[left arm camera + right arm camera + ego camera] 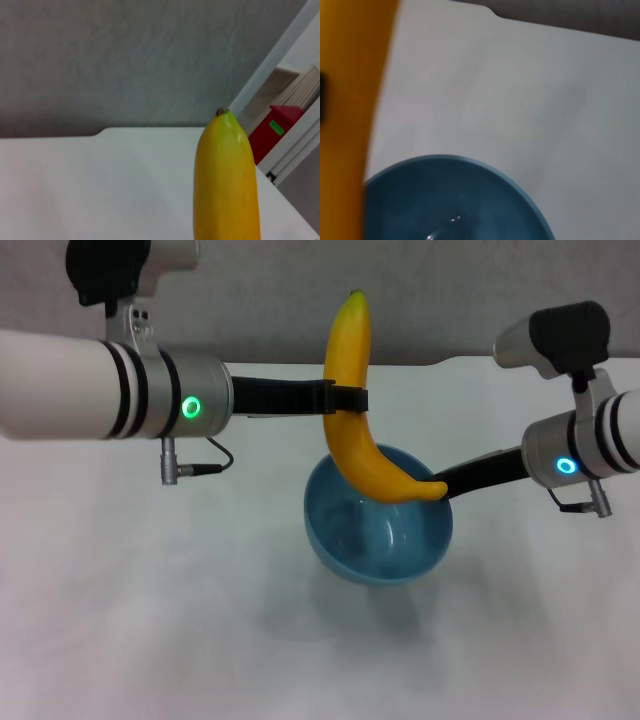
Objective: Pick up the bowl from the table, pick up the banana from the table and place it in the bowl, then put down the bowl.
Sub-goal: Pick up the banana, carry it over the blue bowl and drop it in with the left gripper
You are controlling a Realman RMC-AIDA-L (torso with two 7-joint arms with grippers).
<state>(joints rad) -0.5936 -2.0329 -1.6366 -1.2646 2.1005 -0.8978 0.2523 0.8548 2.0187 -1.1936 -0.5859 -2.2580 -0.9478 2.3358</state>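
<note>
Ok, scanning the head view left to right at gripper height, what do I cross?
Left gripper shut on the banana → bowl beneath it → right gripper at the bowl's rim.

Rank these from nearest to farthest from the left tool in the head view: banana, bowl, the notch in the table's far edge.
1. The banana: gripped mid-length in the left tool, standing nearly upright.
2. The bowl: just below, under the banana's lower end, held at its rim by the right tool.
3. The notch in the table: farther off toward the robot's right, on the far edge.
</note>
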